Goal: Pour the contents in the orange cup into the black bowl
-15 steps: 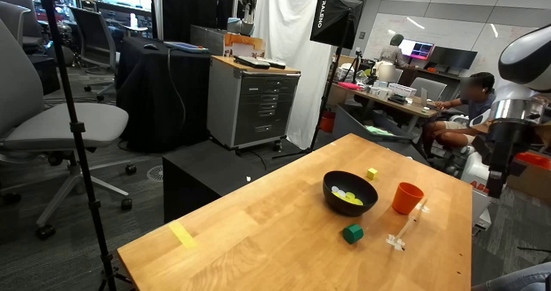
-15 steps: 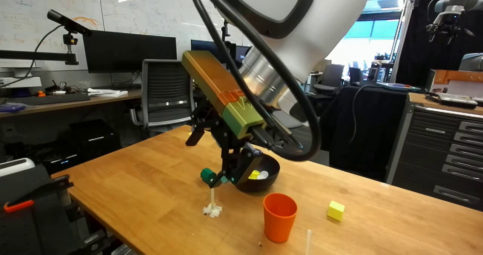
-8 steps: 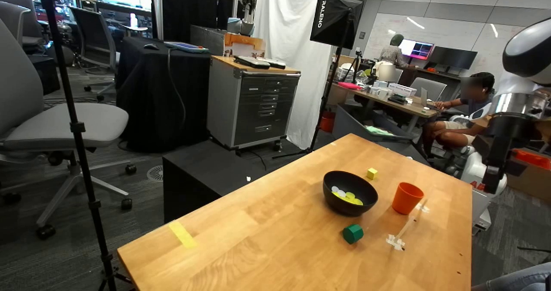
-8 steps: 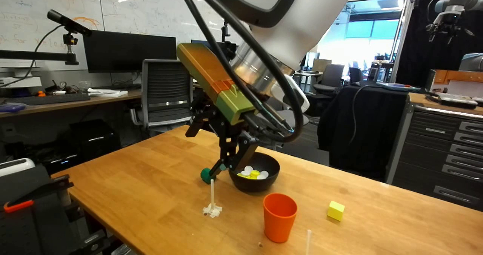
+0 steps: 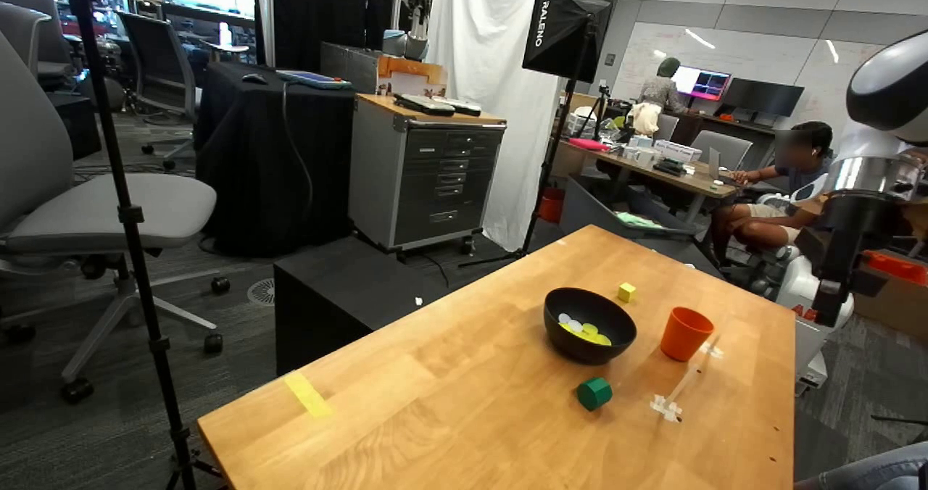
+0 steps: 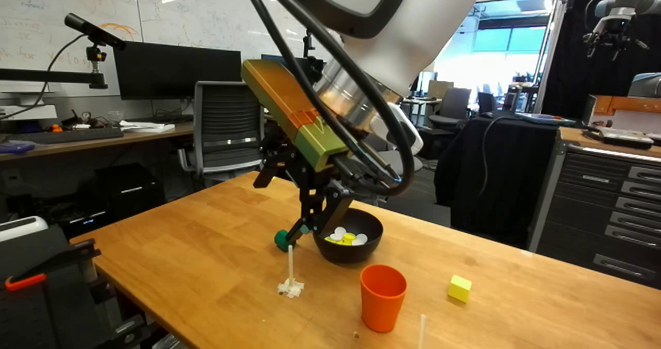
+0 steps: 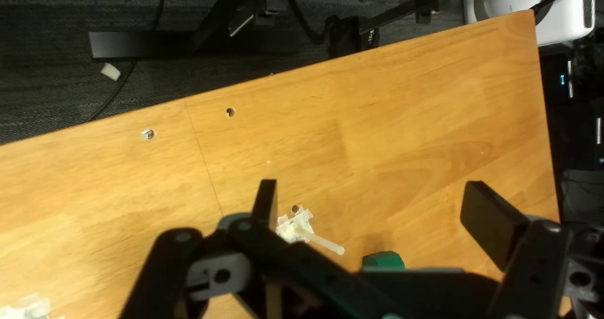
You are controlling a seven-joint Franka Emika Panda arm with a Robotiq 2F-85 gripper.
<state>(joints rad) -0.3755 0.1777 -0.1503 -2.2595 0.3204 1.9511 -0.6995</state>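
The orange cup [image 5: 686, 336] [image 6: 382, 305] stands upright on the table, apart from everything else; its bottom inside is hidden. Beyond it rests the black bowl [image 5: 593, 306] [image 6: 348, 254], with the contents [image 5: 591, 330] [image 6: 349, 238], yellow and white round pieces, lying in it. My gripper [image 7: 371, 203] hangs above the table, its fingers spread wide with nothing between them. In an exterior view the gripper [image 5: 832, 309] is raised beyond the table's edge on the right, away from cup and bowl. Neither cup nor bowl shows in the wrist view.
A green block [image 5: 594, 393] [image 6: 282, 241] [image 7: 383, 260] lies near the bowl. One yellow cube [image 5: 626, 292] [image 6: 459, 288] sits beyond the cup. A thin pale stick [image 6: 290, 266] [image 7: 321, 241] rises from taped paper; a similar stick [image 6: 422, 332] stands near the cup.
Over the first half second the arm shifted up and slightly left in an exterior view, uncovering more of the bowl. Since then it has hardly moved. Cup, bowl and blocks stayed put.
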